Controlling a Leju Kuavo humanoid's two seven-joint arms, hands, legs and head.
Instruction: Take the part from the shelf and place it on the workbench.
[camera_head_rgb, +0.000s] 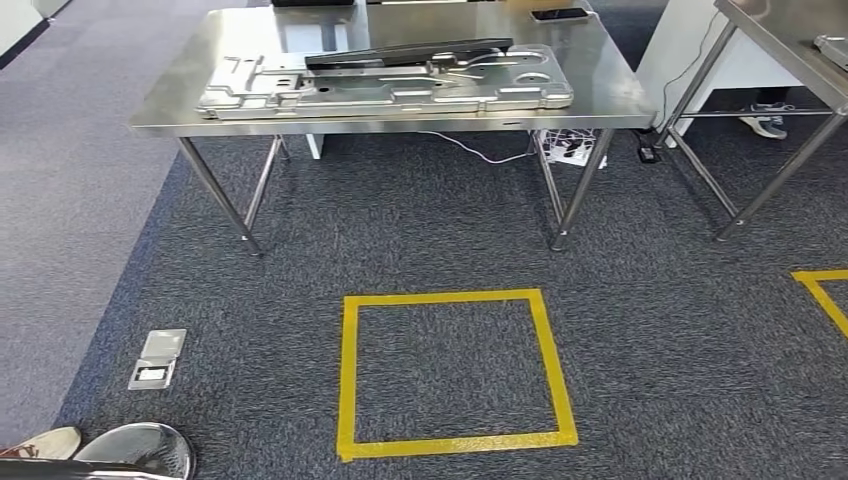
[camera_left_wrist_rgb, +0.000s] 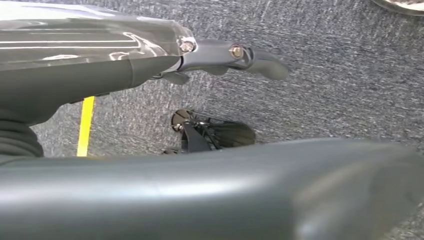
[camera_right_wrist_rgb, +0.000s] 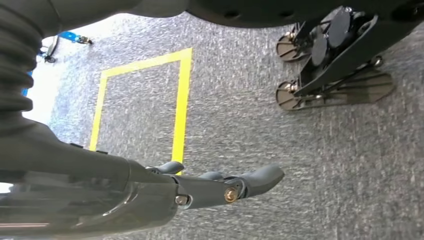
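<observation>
— The part (camera_head_rgb: 385, 80) lay already on the workbench (camera_head_rgb: 180, 110), near its front edge, with a dark bar (camera_head_rgb: 410, 52) on top of it.

— And my hands?

— I saw the left hand (camera_left_wrist_rgb: 220, 55) and right hand (camera_right_wrist_rgb: 220, 187) hanging over the carpet, fingers straight, holding nothing.

— The risk?

— I judged that walking closer could bump the front edge, or a foot could miss the yellow square (camera_head_rgb: 455, 370).
</observation>
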